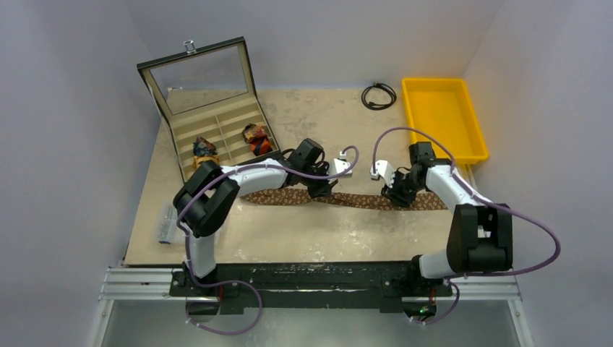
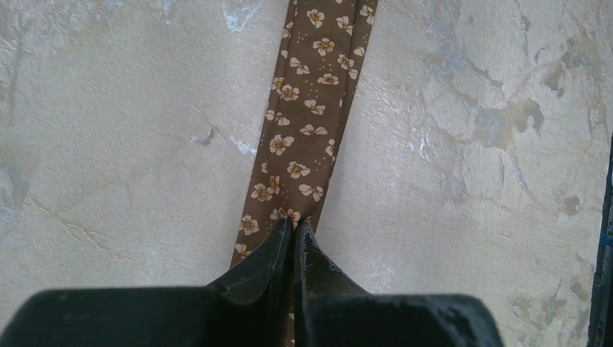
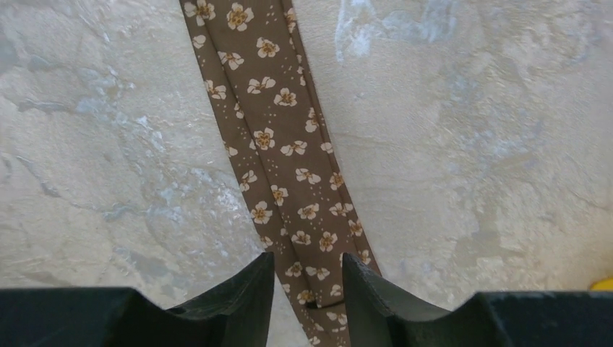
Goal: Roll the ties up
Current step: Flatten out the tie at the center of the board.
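Straddling brown tie point(image 3: 289, 166) with right gripper point(image 3: 307, 262) part-open, holding nothing; left gripper point(image 2: 295, 225) closed tight at the fabric, any pinched cloth hidden by fingertips.

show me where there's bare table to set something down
Widest bare strip: between the brown tie and the table's near edge. Also bare: back middle, between the open box and the cable loop. Crowded: along the tie, at the left gripper and right gripper.

Pale walls point(image 1: 72, 79) (plain), mottled beige tabletop point(image 1: 303, 242)
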`<state>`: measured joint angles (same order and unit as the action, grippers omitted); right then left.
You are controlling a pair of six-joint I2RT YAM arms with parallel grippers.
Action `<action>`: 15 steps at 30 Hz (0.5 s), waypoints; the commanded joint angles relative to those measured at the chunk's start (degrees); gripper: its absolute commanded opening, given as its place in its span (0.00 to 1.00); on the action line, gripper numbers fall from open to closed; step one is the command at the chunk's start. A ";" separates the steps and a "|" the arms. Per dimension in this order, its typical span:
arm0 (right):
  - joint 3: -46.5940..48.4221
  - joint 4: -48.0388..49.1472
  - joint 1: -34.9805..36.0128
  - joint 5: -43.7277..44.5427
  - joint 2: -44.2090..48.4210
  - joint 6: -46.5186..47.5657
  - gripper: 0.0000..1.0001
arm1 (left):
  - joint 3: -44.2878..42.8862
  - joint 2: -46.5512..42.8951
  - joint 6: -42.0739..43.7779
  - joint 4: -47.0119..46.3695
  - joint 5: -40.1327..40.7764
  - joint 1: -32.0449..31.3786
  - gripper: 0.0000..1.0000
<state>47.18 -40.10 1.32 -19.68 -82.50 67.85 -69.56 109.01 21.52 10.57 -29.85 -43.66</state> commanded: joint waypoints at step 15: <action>13.81 -14.16 -21.21 -4.39 -7.53 -23.44 0.27 | -3.04 1.53 0.72 2.31 1.01 -1.69 0.00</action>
<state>58.02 -53.80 -17.58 -23.62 -85.21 53.28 -70.24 109.91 21.61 12.38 -28.88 -44.25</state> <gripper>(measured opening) 0.281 0.012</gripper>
